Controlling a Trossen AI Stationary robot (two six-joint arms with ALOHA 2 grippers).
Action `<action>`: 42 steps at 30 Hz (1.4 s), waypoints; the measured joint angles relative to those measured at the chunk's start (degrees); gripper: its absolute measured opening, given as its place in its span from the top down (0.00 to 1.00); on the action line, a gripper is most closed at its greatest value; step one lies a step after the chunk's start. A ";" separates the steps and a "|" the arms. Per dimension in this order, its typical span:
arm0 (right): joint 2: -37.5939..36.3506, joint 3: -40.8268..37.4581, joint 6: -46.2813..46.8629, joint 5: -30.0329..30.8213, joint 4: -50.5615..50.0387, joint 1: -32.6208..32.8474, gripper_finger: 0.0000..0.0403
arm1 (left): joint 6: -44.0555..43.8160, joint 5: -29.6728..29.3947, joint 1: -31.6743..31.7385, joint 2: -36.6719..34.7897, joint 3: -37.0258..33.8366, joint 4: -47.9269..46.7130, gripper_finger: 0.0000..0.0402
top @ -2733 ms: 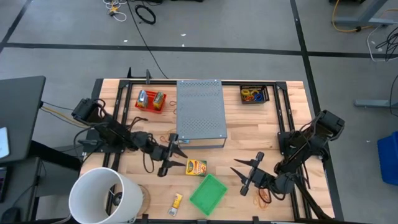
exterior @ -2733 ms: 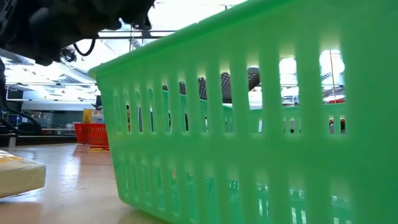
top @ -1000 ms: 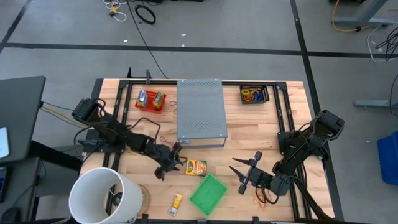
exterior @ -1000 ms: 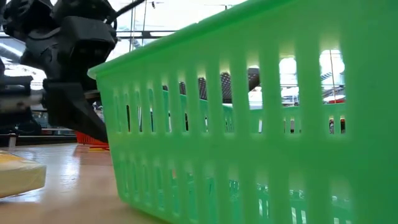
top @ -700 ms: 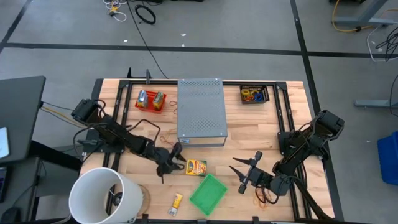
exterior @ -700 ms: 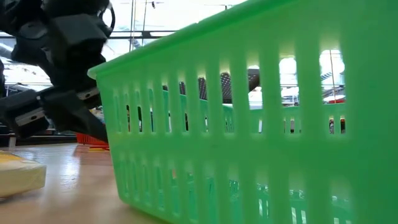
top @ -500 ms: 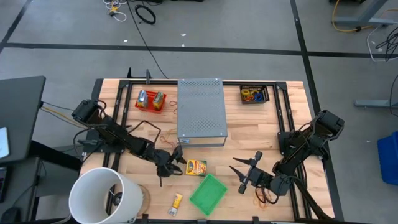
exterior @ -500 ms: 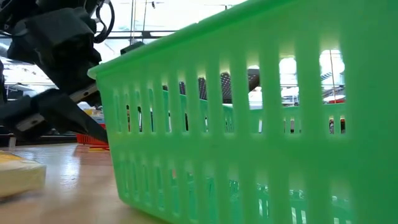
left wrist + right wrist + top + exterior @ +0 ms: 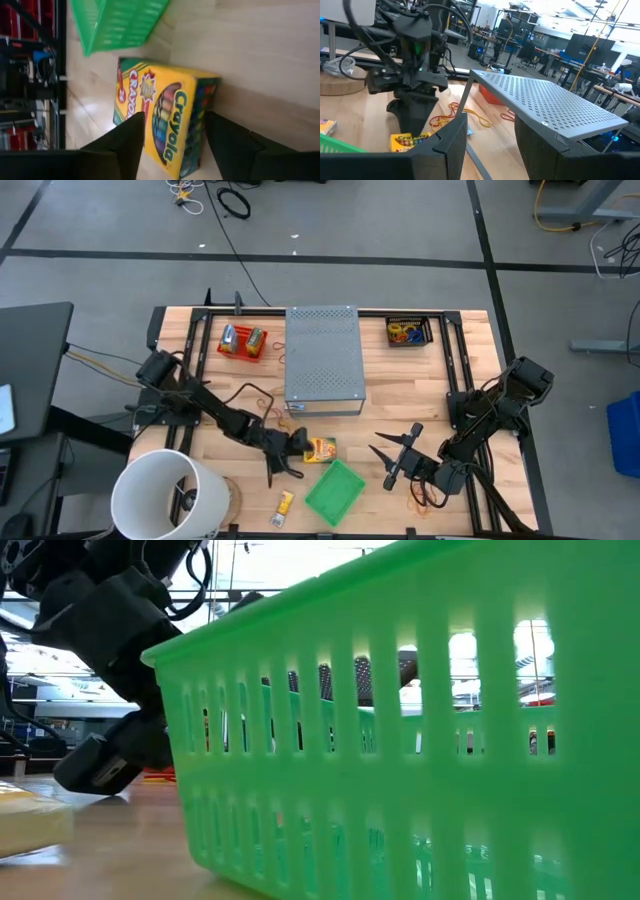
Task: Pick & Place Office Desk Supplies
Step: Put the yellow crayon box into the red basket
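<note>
Lying between the open left tool's [image 9: 172, 137] fingers: crayon box [image 9: 165, 117].

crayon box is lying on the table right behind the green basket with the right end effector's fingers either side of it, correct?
Not quite: it is the left end effector, not the right, that straddles the crayon box. The high view and left wrist view show it, fingers open around the box behind the green basket. The right end effector waits apart.

High view: angled down over the whole surface [image 9: 400, 395]. Low view: level, pressed against the green basket [image 9: 420, 740]. Both wrist views share the crayon box [image 9: 165, 125].
</note>
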 joint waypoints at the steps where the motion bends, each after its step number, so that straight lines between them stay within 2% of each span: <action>1: 0.00 0.00 0.02 -0.01 0.00 0.00 0.57 | 0.70 0.36 0.01 0.07 0.16 -0.17 0.50; 5: 0.00 0.00 0.02 -0.01 -0.02 0.00 0.57 | 2.82 1.81 -0.03 -0.19 0.59 -0.68 0.63; 10: 0.00 0.00 0.02 -0.03 -0.03 0.00 0.57 | 3.06 2.37 -0.03 -0.17 0.67 -0.95 0.91; 12: 0.00 0.00 0.02 -0.03 -0.02 0.00 0.57 | 2.36 2.38 -0.01 -0.15 0.65 -1.00 0.97; 18: 0.00 0.00 0.02 -0.05 -0.04 0.00 0.57 | 0.98 -4.90 -1.75 -0.26 0.65 -0.58 0.99; 26: 0.00 0.00 0.05 -0.05 -0.02 0.01 0.57 | 1.25 -8.68 -4.05 -0.33 0.58 0.60 0.99; 29: 0.00 0.00 0.24 -0.05 -0.02 0.02 0.57 | 0.74 -9.13 -4.05 -0.33 0.87 -0.57 1.00; 36: 0.00 0.00 0.23 -0.08 0.00 0.01 0.57 | -6.01 -11.34 -6.16 -1.77 5.76 -13.31 1.00; 39: 0.00 0.00 0.20 -0.23 0.00 0.02 0.57 | -8.23 -11.75 -7.36 -4.19 6.81 -14.14 1.00; 42: 0.00 0.00 0.22 -0.25 -0.07 0.02 0.57 | -13.48 -9.37 -7.70 -7.06 7.49 -13.37 1.00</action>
